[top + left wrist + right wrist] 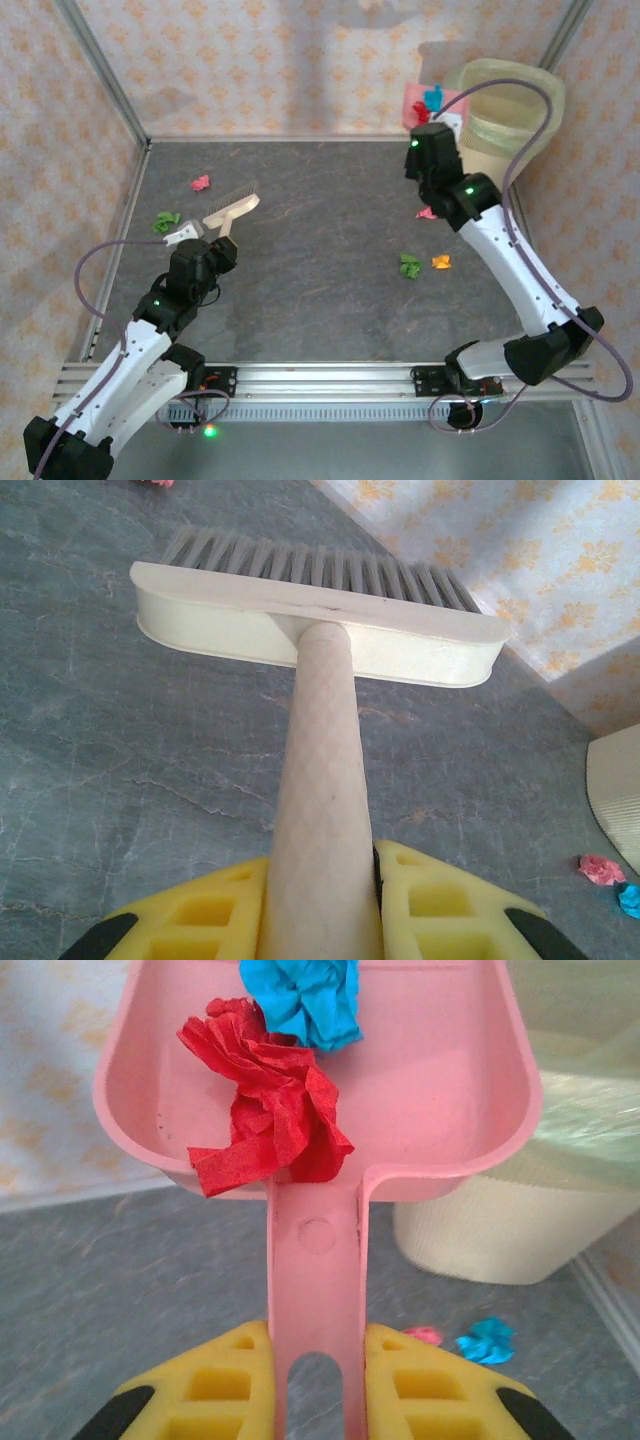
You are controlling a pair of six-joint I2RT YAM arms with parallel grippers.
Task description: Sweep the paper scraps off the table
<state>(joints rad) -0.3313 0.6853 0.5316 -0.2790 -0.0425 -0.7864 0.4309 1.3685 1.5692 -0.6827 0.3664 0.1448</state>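
Left arm (130, 350), right arm (510, 260): white link shells, black joint housings, green indicator lights (468, 189) on the joints. Lilac-grey cable (79, 275) looped loose alongside each. Left hand (320, 910), right hand (315, 1390): yellow moulded fingers (440, 905) with rectangular hollows, black pads at outer tips.

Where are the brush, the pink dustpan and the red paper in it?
Cream plastic brush (230, 620): left wrist view, back of its head.
Flat pink plastic dustpan (435, 1070): right wrist view, bare pan floor.
Red crumpled paper wad (275, 1110): right wrist view, its middle.
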